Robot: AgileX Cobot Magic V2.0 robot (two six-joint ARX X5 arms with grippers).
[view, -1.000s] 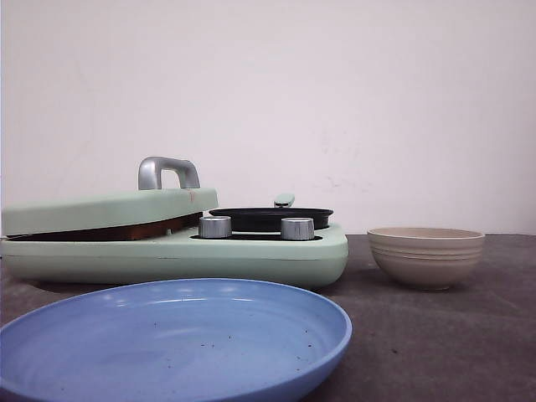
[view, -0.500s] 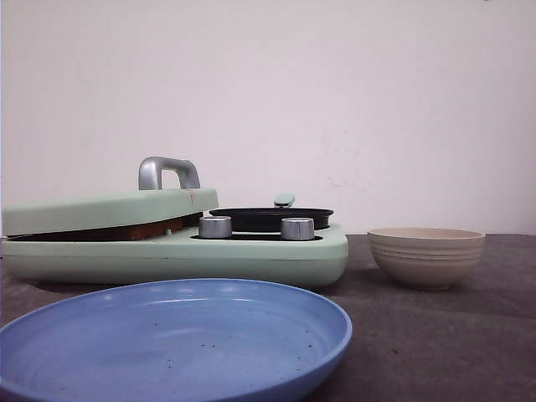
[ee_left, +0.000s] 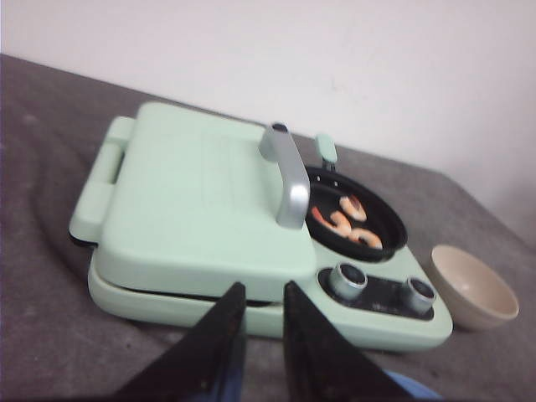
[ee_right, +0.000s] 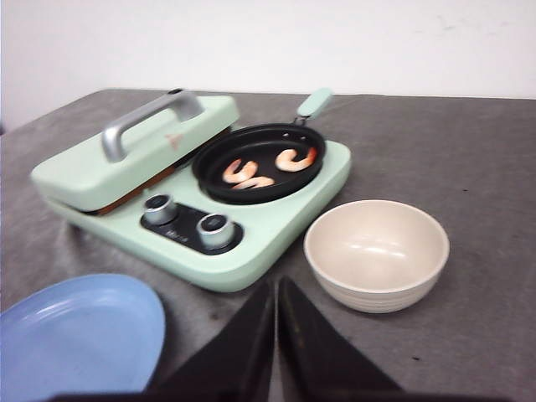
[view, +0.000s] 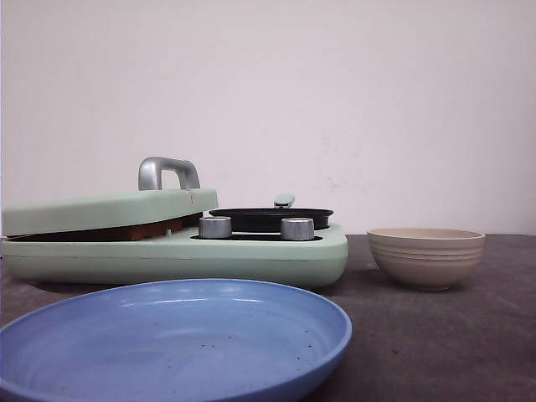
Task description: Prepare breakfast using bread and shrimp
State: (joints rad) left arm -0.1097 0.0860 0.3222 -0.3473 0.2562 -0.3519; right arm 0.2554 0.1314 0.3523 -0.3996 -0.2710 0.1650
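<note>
Your left hand (ee_left: 261, 335) hangs above the counter (ee_right: 469, 159) in front of the green breakfast maker (view: 251, 255), its fingers a narrow gap apart and holding nothing. Your right hand (ee_right: 275, 335) hovers near the beige bowl (ee_right: 376, 253), its fingers nearly together with a very narrow gap, also empty.

Three pieces of shrimp (ee_right: 251, 172) lie in the small black pan (ee_right: 260, 163) set into the maker's right side, behind the two silver knobs (ee_right: 186, 218). The maker's lid (ee_left: 193, 201), with its silver handle (ee_left: 285, 176), sits down over the left plate but not flush; an orange-brown band shows in the gap along its edge, which may be the bread (view: 142, 229), though you can't tell for sure from these views.

The bowl stands just right of the maker and looks empty. The blue plate (view: 167, 343) lies nearest you, in front of the maker.
</note>
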